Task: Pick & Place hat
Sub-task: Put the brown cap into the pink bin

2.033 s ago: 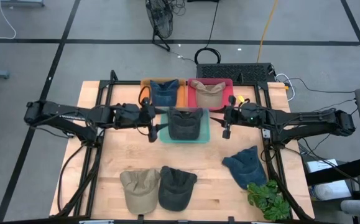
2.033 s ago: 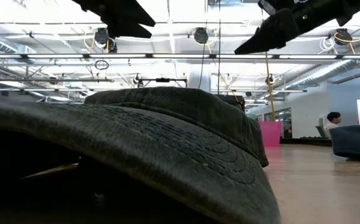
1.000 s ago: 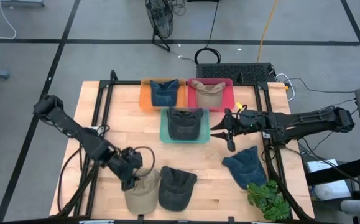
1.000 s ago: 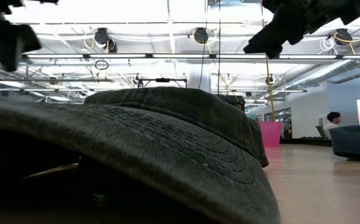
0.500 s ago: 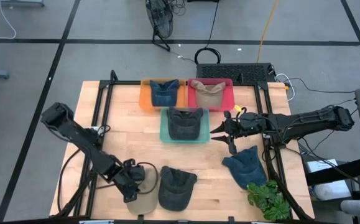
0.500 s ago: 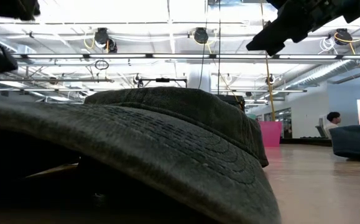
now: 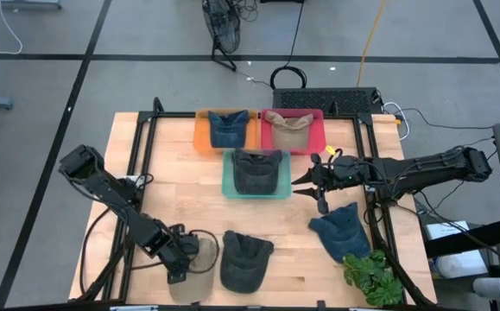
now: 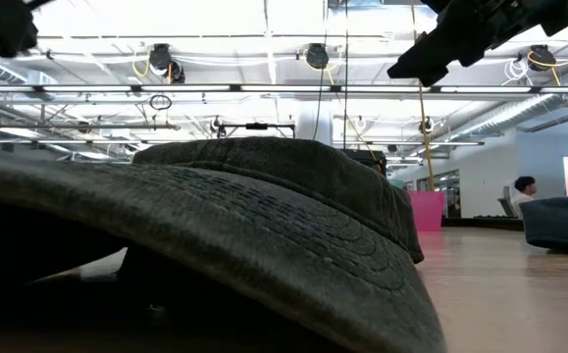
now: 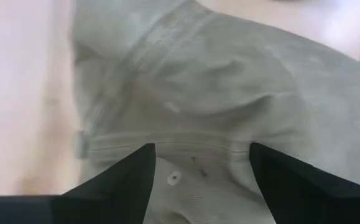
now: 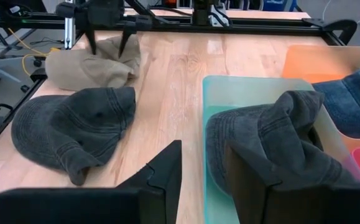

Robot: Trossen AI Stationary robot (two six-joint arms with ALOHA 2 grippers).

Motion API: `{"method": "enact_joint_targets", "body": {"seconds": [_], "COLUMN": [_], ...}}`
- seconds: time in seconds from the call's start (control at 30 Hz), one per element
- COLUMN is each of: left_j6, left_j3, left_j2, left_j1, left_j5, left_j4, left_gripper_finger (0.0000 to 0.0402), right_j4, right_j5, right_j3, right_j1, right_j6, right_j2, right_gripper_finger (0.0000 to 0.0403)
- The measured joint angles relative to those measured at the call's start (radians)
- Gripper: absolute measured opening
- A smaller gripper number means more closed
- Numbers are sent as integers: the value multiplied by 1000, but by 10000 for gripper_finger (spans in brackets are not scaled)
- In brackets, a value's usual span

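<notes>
- Reaching down at the near edge of the tabletop [image 7: 159, 155], the left gripper [image 7: 183, 263] sits right over the tan cap [image 7: 196, 268], fingers [image 9: 114, 180] spread wide on either side of the cap's crown, nothing clamped.
- The tan cap [image 9: 229, 106] lies flat, just beside the dark grey cap [image 7: 245, 257], which is its neighbour on the side toward the blue cap [image 7: 343, 229].
- The step looks like the approach to a pick: the fingers straddle the fabric but are not closed on it.
- Next move, by my read: drop a touch lower and pinch a fold of the crown, then lift clear of the dark grey cap.
- The right gripper [image 7: 317, 181] waits just beside the teal tray [image 7: 229, 177], fingers [image 10: 161, 174] parted a little and holding nothing; that tray already holds a dark cap [image 7: 256, 168].
- The orange tray [image 7: 201, 130] and the red tray [image 7: 319, 130], just behind the teal tray, hold a cap each.
</notes>
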Motion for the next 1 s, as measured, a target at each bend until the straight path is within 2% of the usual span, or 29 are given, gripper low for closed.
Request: {"method": "enact_joint_targets", "body": {"seconds": [0.17,0.4,0.6,0.8,1.0], "left_j6": [8,44,-16,-40,-48], "left_j3": [0,34,49,49,49], "left_j2": [-34,-124,-196,-141,-37], "left_j1": [52,94,63,17,11], "left_j5": [-64,85,85,-26,-21], "left_j4": [-146,-157,-128,-92,-69], "left_gripper_finger": [271,271,271,271,271], "right_j4": [0,0,-2,-38,-45], "right_j5": [1,1,2,-1,1], "right_j3": [0,0,0,0,0], "right_j1": [0,0,0,0,0], "right_j6": [-8,-8,22,62,62], "right_j2": [0,0,0,0,0], "right_gripper_finger": [100,100,100,100,100]}}
